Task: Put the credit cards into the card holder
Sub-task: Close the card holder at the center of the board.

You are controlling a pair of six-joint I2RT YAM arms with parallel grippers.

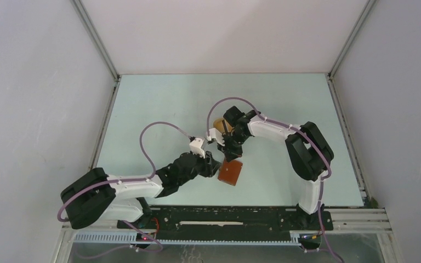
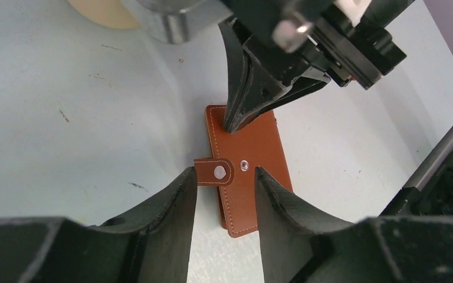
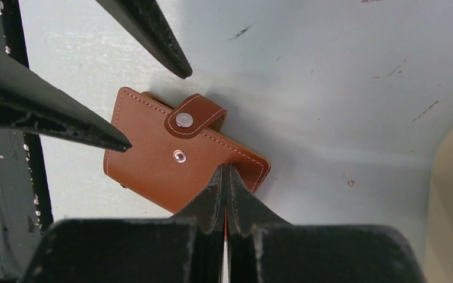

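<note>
On table (image 2: pixel 53 118), closed card holder (image 2: pixel 259 150)

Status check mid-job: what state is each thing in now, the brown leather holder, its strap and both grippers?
Reddish-brown leather card holder: folded shut, lying flat.
Strap tab: unsnapped, folded over the cover.
Left gripper: open, straddling the strap end of the holder.
Right gripper: shut, tips on the holder's cover.
</note>
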